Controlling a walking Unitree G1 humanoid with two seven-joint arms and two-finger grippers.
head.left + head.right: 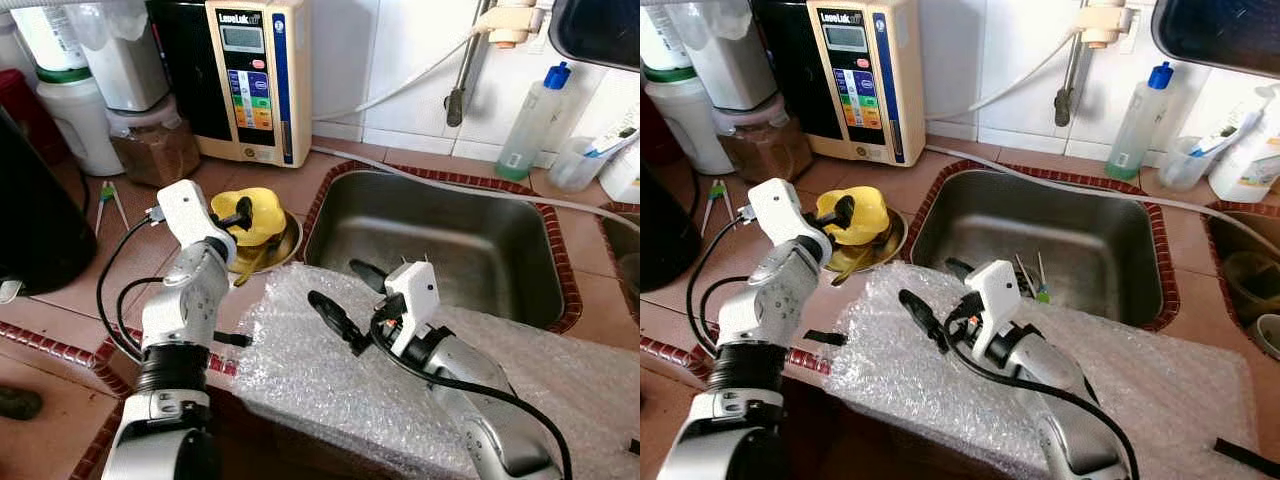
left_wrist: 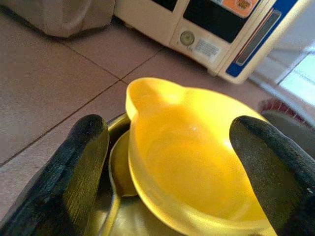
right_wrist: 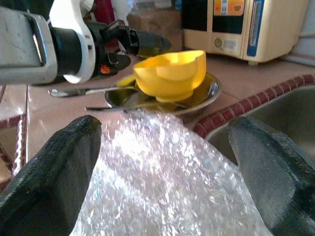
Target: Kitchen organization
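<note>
Head views: the left gripper reaches over a yellow bowl sitting tilted in a steel dish on the tiled counter, beside the sink. The right gripper hovers, fingers spread, over bubble wrap.

Left wrist view: its fingers stand apart, flanking the bowl's rim, not clamped.

Right wrist view: the bowl lies beyond the wrap, ahead of the spread fingers.

A bench of reddish-brown tiles is running under a white-tiled wall at twelve o'clock. A steel sink, edged in dark red trim, is sitting sunk into it toward two o'clock. Bright daylight is falling across the tiles and glinting off the basin.
</note>
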